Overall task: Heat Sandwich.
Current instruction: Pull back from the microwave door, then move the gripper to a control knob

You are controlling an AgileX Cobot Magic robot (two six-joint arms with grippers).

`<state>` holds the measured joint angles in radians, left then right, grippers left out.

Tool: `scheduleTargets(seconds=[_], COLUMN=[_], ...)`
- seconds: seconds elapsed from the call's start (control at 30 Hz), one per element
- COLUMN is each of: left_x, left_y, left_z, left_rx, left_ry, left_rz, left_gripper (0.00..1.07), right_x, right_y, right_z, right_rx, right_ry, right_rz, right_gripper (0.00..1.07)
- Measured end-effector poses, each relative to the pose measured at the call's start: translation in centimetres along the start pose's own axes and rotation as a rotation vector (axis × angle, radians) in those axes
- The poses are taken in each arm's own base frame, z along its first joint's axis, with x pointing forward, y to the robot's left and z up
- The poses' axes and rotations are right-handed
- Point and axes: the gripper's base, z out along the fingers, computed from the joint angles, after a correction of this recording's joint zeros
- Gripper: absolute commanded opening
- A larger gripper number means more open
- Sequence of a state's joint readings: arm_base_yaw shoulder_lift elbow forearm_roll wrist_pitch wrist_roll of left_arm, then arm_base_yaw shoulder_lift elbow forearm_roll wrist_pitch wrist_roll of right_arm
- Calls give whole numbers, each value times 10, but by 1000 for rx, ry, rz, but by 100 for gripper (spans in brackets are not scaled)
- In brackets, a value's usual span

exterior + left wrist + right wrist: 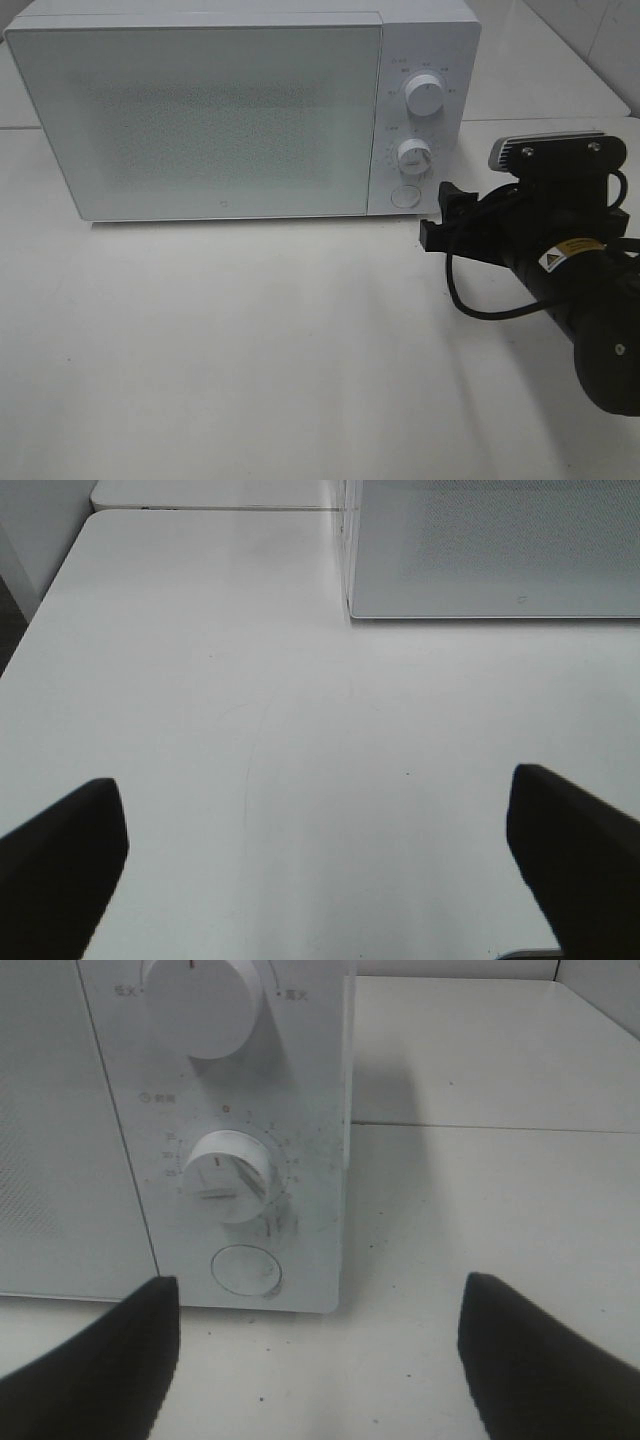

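Right gripper [442, 216]: jaws standing wide, gripping nothing; white table [480, 1210] lying beneath; microwave [430, 30] control panel facing it just ahead; round button [246, 1270] sitting nearest, timer dial [230, 1175] beyond, upper dial [200, 1005] farthest.
Left gripper [312, 783]: jaws standing wide, empty, over bare table; closed door [480, 550] lying ahead.
Sandwich: showing in no view; place cannot be told.

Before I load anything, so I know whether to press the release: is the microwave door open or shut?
Shut: the microwave door sits flush with the control panel, and no interior shows.
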<state>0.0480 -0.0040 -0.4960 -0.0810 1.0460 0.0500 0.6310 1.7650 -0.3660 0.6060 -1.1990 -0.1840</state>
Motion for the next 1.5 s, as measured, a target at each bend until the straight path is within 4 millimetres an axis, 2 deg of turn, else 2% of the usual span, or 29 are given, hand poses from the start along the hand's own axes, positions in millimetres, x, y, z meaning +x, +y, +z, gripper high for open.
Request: scheduleTargets(seconds=[0.2, 0.73, 0.93, 1.27, 1.5], left_x=[0, 0, 0, 0, 0], left_y=[0, 0, 0, 0, 0], left_z=[0, 0, 0, 0, 0], left_rx=[0, 0, 0, 0, 0], left_ry=[0, 0, 0, 0, 0], left_rz=[0, 0, 0, 0, 0], left_gripper=[98, 98, 98, 98, 98], right_x=[1, -7, -4, 2, 4], right_y=[11, 37, 47, 47, 49], right_z=[9, 49, 67, 86, 89], right_rx=[-3, -1, 0, 26, 26], right_ry=[-3, -60, -67, -58, -51], right_rz=[9, 49, 56, 65, 66], right_gripper=[75, 75, 75, 75, 75])
